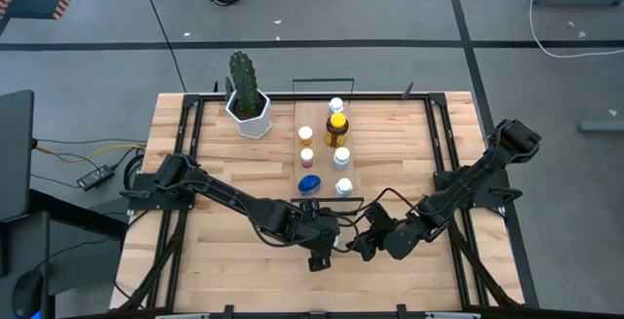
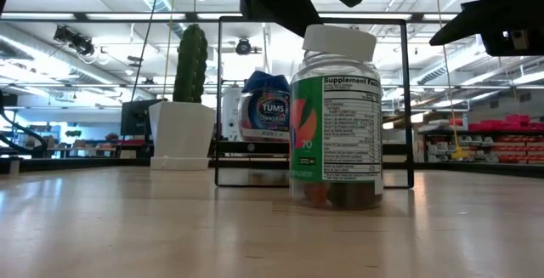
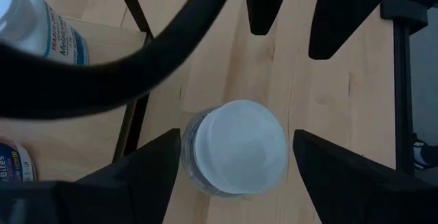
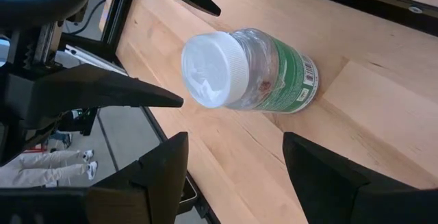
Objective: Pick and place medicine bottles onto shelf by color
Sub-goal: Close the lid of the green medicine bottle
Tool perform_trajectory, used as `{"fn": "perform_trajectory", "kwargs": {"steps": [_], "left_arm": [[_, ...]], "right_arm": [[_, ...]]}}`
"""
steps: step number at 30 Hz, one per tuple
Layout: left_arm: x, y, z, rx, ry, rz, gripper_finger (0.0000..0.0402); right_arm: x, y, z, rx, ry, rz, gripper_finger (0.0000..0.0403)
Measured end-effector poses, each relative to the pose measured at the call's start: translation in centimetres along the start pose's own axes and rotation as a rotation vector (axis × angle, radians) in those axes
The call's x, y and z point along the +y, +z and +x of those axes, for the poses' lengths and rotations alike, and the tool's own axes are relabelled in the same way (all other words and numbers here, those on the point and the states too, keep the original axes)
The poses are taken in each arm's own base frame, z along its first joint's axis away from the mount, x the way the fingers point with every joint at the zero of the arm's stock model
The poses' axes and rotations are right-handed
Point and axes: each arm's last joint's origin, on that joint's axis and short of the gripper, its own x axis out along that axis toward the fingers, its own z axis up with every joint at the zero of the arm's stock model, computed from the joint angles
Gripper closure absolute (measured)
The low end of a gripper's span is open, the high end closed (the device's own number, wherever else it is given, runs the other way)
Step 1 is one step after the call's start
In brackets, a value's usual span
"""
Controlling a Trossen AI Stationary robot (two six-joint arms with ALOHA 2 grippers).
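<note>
Our left hand (image 3: 236,172) hangs straight over a white-capped bottle (image 3: 235,157), its fingers (image 3: 140,176) spread wide on either side of the cap with clear bench showing between each finger and the glass, so it holds nothing. The bottle stands upright on the bench (image 1: 224,260), directly below this hand, its long axis pointing up into the hand; the low view shows the same bottle (image 2: 337,116) on its base with a green label, the dark arm just above its cap. Our right hand (image 4: 233,176) waits just beside it, fingers also apart and empty, looking at the bottle (image 4: 250,70) from the side. In the high view the two hands, left (image 1: 322,246) and right (image 1: 375,239), sit close together, near the front end of the shelf (image 1: 322,114), where several bottles already stand in two rows, a blue-lidded one (image 1: 309,183) nearest us. We judge the left hand the nearer and better placed: a straight drop and a squeeze across the cap should take it. The risk is a finger clipping the cap and tipping the bottle.
</note>
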Motion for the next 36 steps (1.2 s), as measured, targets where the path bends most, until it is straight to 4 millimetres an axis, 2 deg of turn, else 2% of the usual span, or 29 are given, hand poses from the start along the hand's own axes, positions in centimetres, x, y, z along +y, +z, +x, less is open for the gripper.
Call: {"fn": "perform_trajectory", "kwargs": {"steps": [9, 19, 23, 27, 33, 36], "left_arm": [[-0.1, 0.2, -0.3, -0.017, -0.011, -0.012, 0.0111], [-2.0, -0.4, -2.0, -0.047, -0.063, 0.033, 0.0111], [-3.5, -0.7, -2.5, -0.104, -0.083, 0.137, 0.0114], [-4.4, -1.3, -3.0, -0.165, 0.017, 0.261, 0.0117], [-4.6, -1.5, -3.2, -0.195, 0.102, 0.395, 0.0117], [-4.3, -1.4, -2.6, -0.186, 0.116, 0.437, 0.011]], "right_arm": [[0.0, 0.0, 0.0, 0.0, 0.001, -0.002, 0.0158], [0.0, -0.9, -0.3, 0.08, 0.01, -0.114, 0.0158], [0.0, -1.6, -0.6, 0.1, 0.016, -0.131, 0.0158], [0.0, -2.4, -1.0, 0.122, 0.022, -0.142, 0.0158], [-0.2, -3.4, -1.5, 0.148, 0.019, -0.129, 0.0158], [-0.2, -3.7, -1.6, 0.155, 0.017, -0.127, 0.0158]]}}
